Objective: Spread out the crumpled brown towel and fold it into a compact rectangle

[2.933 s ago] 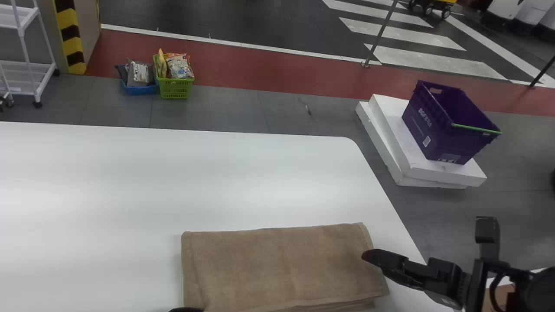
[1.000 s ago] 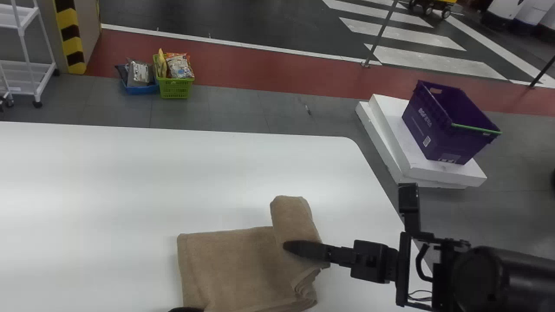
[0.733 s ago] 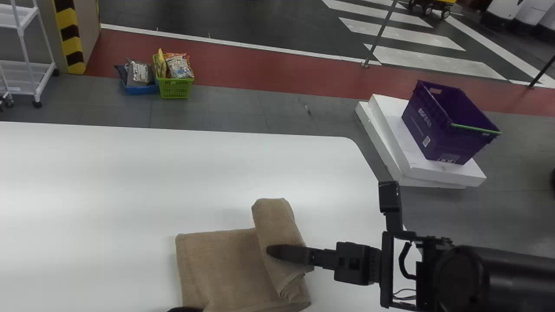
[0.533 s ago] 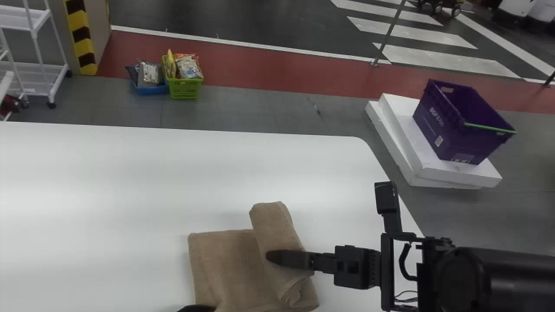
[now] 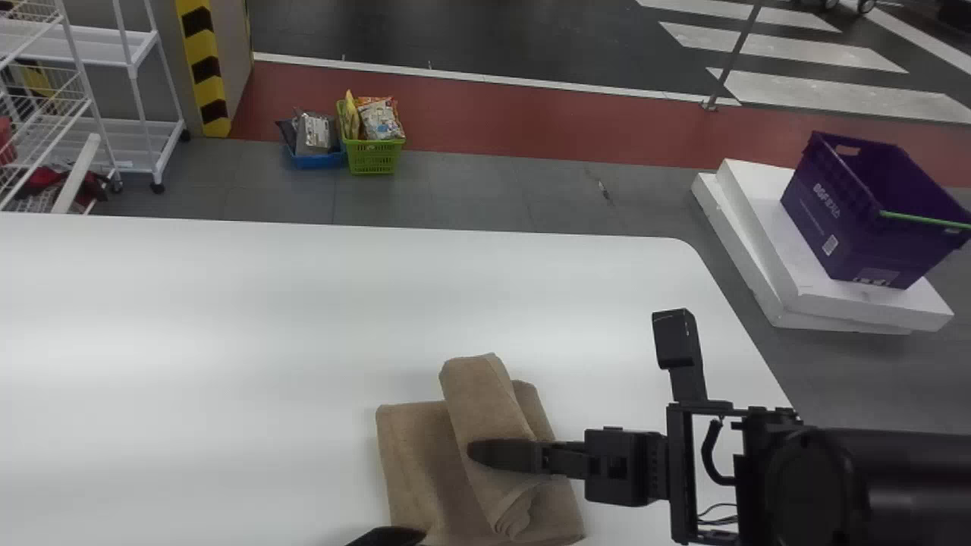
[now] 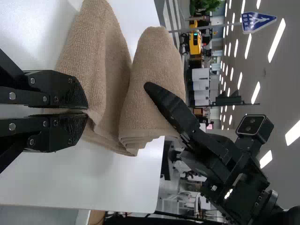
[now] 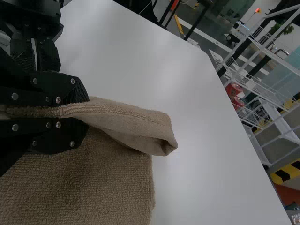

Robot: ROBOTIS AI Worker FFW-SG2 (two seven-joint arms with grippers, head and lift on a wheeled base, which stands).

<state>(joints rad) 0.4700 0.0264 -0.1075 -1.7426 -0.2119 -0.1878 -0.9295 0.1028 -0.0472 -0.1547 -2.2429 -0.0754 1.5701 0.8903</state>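
The brown towel (image 5: 417, 462) lies on the white worktop (image 5: 227, 334), close in front of me, already flattened and layered, with its right part lifted into a thick flap (image 5: 479, 402). My right tool (image 7: 81, 111) is clamped on that flap, one finger on each side of the stacked layers, I judge so that they turn over together rather than slide apart. My left tool (image 6: 84, 111) has its fingers drawn together on the towel's near left corner; I take this as an anchor, keeping the base from dragging along as the flap crosses.

The flap stands raised over the base like a loose roll. Its long axis runs from near to far, its far end leaning to my left and reaching past the far edge of the base, so it sits askew to the part beneath. The curled layer ends face me. To finish a neat rectangle, the flap should come down leftward and be turned square with the left edge; let go at this slant, it would probably leave a crooked fold.
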